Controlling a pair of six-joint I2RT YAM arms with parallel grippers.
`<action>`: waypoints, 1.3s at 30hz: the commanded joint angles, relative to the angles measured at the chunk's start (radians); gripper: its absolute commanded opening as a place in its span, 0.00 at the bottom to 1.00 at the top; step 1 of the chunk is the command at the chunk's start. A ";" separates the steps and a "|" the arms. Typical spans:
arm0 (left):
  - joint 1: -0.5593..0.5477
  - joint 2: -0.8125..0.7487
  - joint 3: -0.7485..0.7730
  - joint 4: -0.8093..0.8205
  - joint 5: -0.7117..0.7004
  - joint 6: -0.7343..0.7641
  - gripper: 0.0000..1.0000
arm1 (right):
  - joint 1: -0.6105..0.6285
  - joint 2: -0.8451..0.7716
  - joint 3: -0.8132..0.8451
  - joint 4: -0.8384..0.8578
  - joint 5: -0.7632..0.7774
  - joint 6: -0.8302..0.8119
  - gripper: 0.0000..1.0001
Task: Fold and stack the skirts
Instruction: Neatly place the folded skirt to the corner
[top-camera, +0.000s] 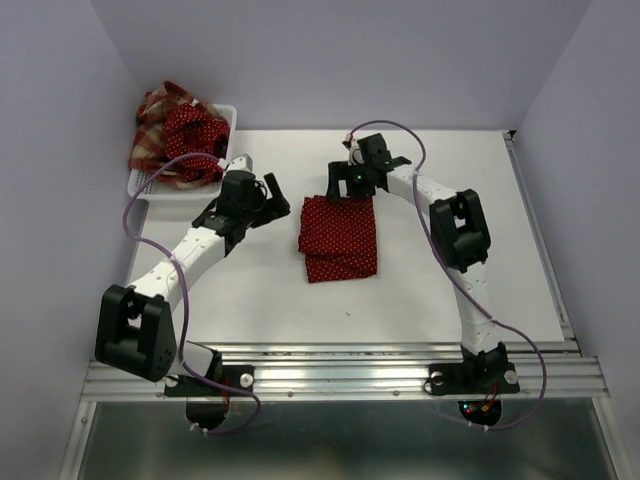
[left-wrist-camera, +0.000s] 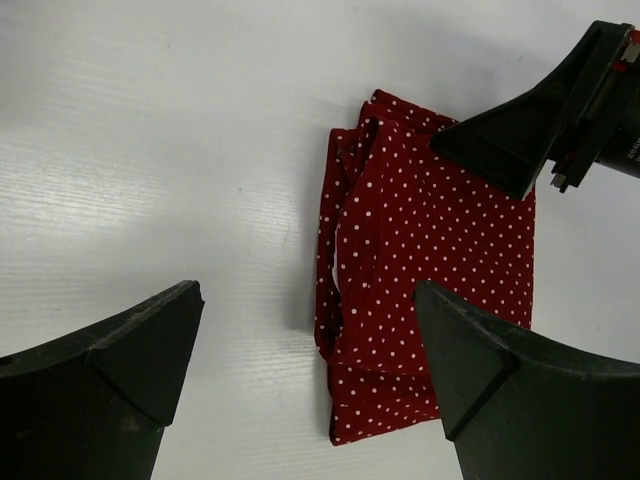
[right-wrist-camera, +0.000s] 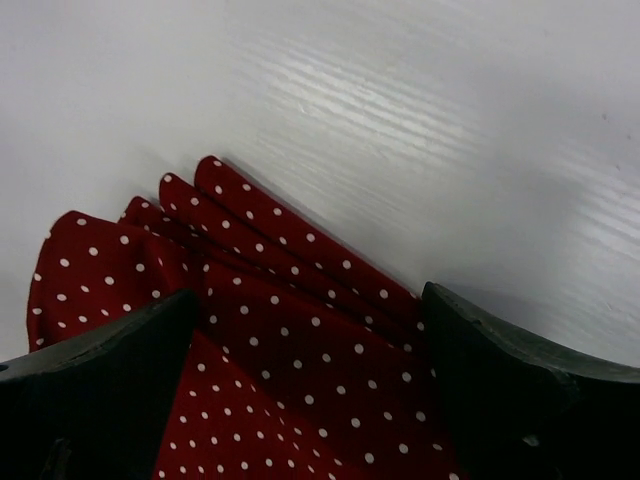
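Polka-dot skirt (top-camera: 338, 238) is seen folded beneath the right hand (right-wrist-camera: 310, 310); both hands stand apart, empty. Next, this skirt likely must be turned on the table by the right hand.

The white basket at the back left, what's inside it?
A red-and-cream plaid skirt and a dark red polka-dot skirt lie heaped in the white basket; its floor and anything beneath them are hidden.

Folded skirt (top-camera: 338, 238) at mid-table (top-camera: 450, 290); left gripper (top-camera: 274, 199) just left of it, right gripper (top-camera: 347, 187) over its far edge. Two more skirts (top-camera: 185, 135) heaped in basket (top-camera: 228, 125), far-left corner.
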 joint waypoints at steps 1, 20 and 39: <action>-0.005 -0.043 -0.002 0.045 0.015 -0.002 0.99 | -0.029 -0.049 -0.071 -0.010 -0.045 0.092 1.00; -0.005 -0.064 -0.028 0.067 0.054 -0.007 0.99 | -0.076 -0.612 -0.919 0.395 -0.088 0.483 1.00; -0.005 -0.119 -0.067 0.055 0.038 -0.018 0.99 | 0.148 -0.922 -1.141 0.255 0.327 0.590 1.00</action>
